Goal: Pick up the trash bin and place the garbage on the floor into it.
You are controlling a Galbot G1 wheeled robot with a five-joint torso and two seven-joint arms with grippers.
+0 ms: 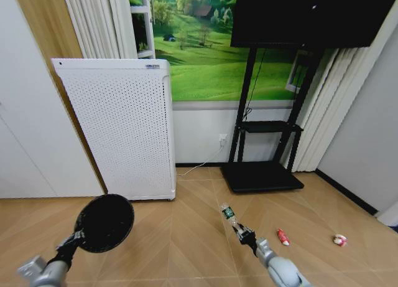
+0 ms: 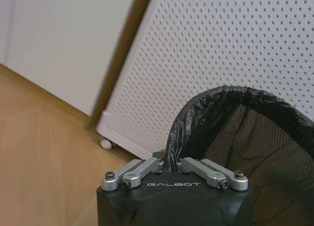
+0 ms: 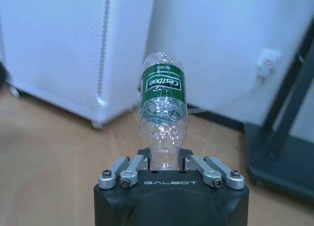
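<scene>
The trash bin (image 1: 104, 223), black with a bag liner, hangs off the floor at the lower left, its mouth turned toward me. My left gripper (image 1: 71, 239) is shut on its rim; the left wrist view shows the left gripper (image 2: 169, 162) clamped on the lined edge of the bin (image 2: 255, 138). My right gripper (image 1: 239, 230) holds a crushed clear bottle with a green label (image 1: 227, 212) above the floor at centre right. The right wrist view shows that gripper (image 3: 164, 162) shut on the bottle (image 3: 163, 96). A red piece (image 1: 283, 237) and a red-and-white piece (image 1: 339, 239) lie on the floor to the right.
A tall white perforated appliance (image 1: 124, 131) stands against the wall behind the bin. A black TV stand (image 1: 261, 175) with a low base sits at the back centre-right. Curtains and a wall close the right side. Open wooden floor lies between the grippers.
</scene>
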